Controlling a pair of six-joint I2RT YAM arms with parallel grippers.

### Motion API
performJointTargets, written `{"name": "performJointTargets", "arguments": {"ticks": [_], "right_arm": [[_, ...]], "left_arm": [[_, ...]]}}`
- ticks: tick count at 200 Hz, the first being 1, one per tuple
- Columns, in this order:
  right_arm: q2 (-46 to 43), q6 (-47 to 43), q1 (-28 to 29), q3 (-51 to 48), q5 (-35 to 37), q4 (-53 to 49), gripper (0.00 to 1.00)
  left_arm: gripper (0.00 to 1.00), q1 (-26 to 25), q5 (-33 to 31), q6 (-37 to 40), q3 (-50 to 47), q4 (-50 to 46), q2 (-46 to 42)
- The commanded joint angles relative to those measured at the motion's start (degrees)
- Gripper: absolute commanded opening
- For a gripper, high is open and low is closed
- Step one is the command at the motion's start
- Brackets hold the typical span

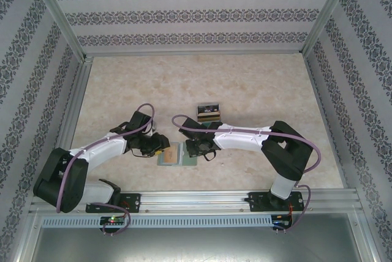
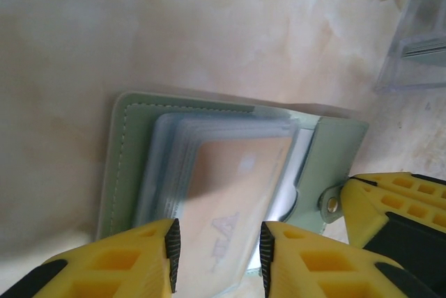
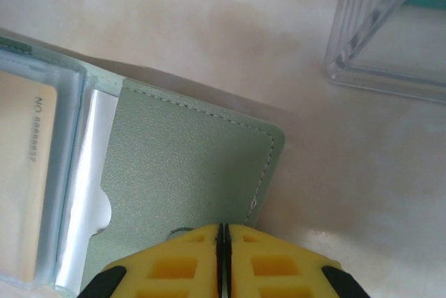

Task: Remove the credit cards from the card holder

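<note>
With the holder laid open on the tabletop at lower centre, right fingers clenched at its flap and left fingers parted over a sleeved tan card, two cards are recorded out, above it.

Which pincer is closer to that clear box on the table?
Right. The right pincer, shut at the card holder's flap, sits just short of the clear box; the left pincer is farther left.
</note>
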Motion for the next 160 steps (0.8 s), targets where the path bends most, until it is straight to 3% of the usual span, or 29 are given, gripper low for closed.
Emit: {"name": "performJointTargets", "arguments": {"ticks": [1, 45, 160], "right_arm": [[0.2, 0.6, -0.2, -1.0, -0.2, 0.1, 0.14], [0.5, 0.9, -0.2, -1.0, -0.5, 0.4, 0.14], [0.8, 1.2, -0.1, -1.3, -0.9, 0.8, 0.14]], "left_arm": [[0.37, -1.4, -3.0, 1.5, 0.8, -1.6, 0.8], [0.37, -2.4, -5.5, 1.9, 1.0, -3.0, 0.5], [0.44, -2.8, 2.9, -0.1, -0.6, 6.8, 0.2]]}}
